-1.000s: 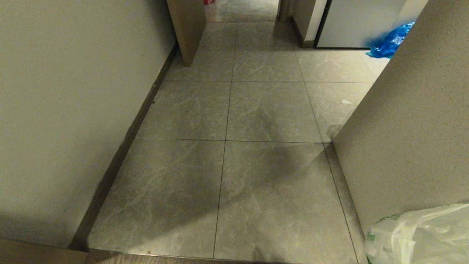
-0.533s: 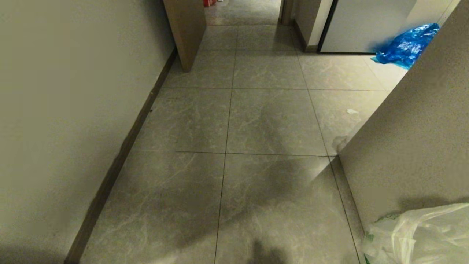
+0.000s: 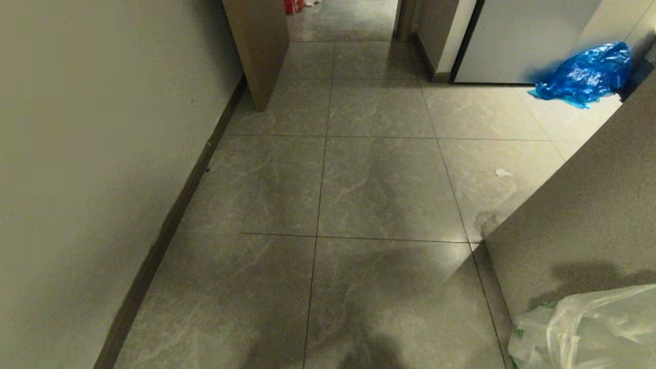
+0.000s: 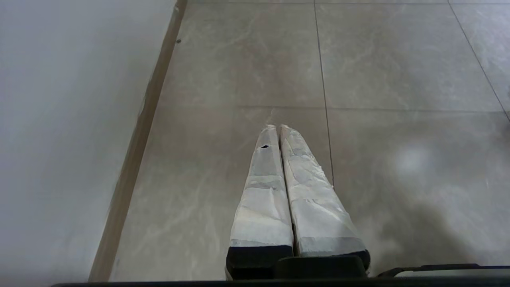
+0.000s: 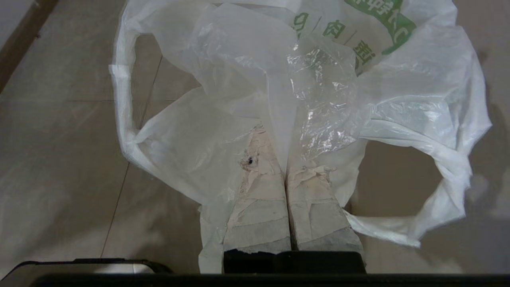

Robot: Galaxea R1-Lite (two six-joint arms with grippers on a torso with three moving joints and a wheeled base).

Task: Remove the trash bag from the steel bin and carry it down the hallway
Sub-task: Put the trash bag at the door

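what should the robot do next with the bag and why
Probably keep rolling straight ahead over the grey floor tiles. The right gripper is shut on the trash bag, the corridor ahead looks open, and the wall corner on the right sits close to the bag.

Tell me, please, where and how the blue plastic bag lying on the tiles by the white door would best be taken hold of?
Probably at the raised, bunched top of the blue plastic bag, coming down from above on its open hallway side. It lies slumped on the floor tiles against the white door, so its back is blocked and its flat lower edge offers little to pinch.
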